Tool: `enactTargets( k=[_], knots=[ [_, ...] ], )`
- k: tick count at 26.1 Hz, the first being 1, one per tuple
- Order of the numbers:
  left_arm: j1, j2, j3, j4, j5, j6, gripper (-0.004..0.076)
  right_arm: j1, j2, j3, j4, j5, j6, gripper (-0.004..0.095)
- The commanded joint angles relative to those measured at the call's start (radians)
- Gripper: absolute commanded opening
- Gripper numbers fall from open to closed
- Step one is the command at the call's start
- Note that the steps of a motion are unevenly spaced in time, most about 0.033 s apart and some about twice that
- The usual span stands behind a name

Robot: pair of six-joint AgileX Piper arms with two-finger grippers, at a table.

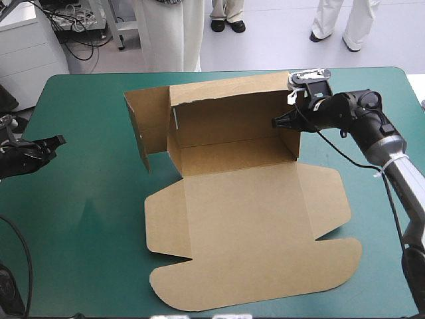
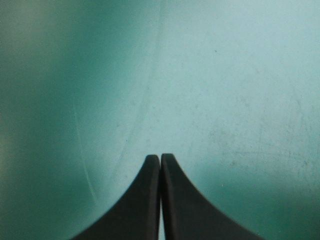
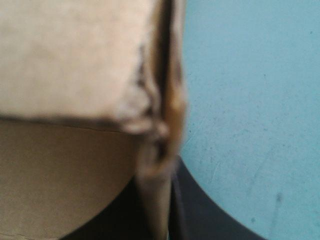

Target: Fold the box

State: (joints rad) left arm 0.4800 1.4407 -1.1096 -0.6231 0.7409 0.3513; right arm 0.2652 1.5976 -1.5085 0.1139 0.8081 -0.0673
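Sideways, right hand [image 1: 276, 122] clamped on box [image 1: 246, 219] wall

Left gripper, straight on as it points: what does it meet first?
Probably the teal-green cover; nothing else shows ahead of the left gripper. Travelling level, the box's raised left flap; depth unclear.

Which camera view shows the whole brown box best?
The high view: the box shows whole, back walls raised, lid flat. The right wrist view shows only one wall edge. The left wrist view shows none of it.

The brown box [image 1: 252, 226] sits on the teal-green cover [image 1: 80, 199], far walls raised, lid flat on the near side.
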Motion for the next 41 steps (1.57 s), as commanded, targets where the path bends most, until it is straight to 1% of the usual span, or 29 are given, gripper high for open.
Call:
enactTargets(
  k=[1,3,4,5,8,11,20,26,33,37,41],
  knots=[
    [0.003,-0.039,-0.027,-0.041,-0.034,0.001,-0.0017,-0.004,-0.043,-0.098,0.009,0.069,0.082,-0.0002],
    [0.003,-0.039,-0.027,-0.041,-0.032,0.001,-0.0017,-0.004,-0.043,-0.113,0.009,0.143,0.112,-0.0002],
    [0.003,-0.039,-0.027,-0.041,-0.03,0.001,-0.0017,-0.004,-0.042,-0.113,0.014,0.199,0.127,-0.0002],
    [0.003,-0.039,-0.027,-0.041,-0.03,0.001,-0.0017,-0.004,-0.041,-0.113,0.014,0.225,0.127,-0.0002],
    [0.003,-0.038,-0.026,-0.043,-0.03,-0.004,-0.0017,-0.004,-0.026,-0.113,0.014,0.358,0.125,-0.0003],
    [0.003,-0.037,-0.026,-0.043,-0.03,-0.006,-0.0017,-0.004,-0.013,-0.111,0.018,0.439,0.118,-0.0002],
    [0.003,-0.037,-0.026,-0.049,-0.013,-0.01,-0.0017,-0.004,0.082,-0.105,0.01,0.424,0.118,-0.0003],
    [0.003,-0.037,-0.026,-0.049,-0.011,-0.01,-0.0017,-0.004,0.156,-0.114,0.01,0.369,0.118,-0.0002],
    [0.003,-0.035,-0.026,-0.054,-0.011,-0.01,-0.0017,-0.004,0.199,-0.161,-0.034,0.312,0.122,-0.0004],
    [0.003,-0.035,-0.026,-0.058,-0.013,-0.01,-0.0017,-0.004,0.235,-0.195,-0.06,0.311,0.122,-0.0002],
    [0.003,-0.035,-0.026,-0.058,-0.015,-0.01,-0.0017,-0.004,0.264,-0.229,-0.06,0.315,0.122,0.0007]
  ],
)
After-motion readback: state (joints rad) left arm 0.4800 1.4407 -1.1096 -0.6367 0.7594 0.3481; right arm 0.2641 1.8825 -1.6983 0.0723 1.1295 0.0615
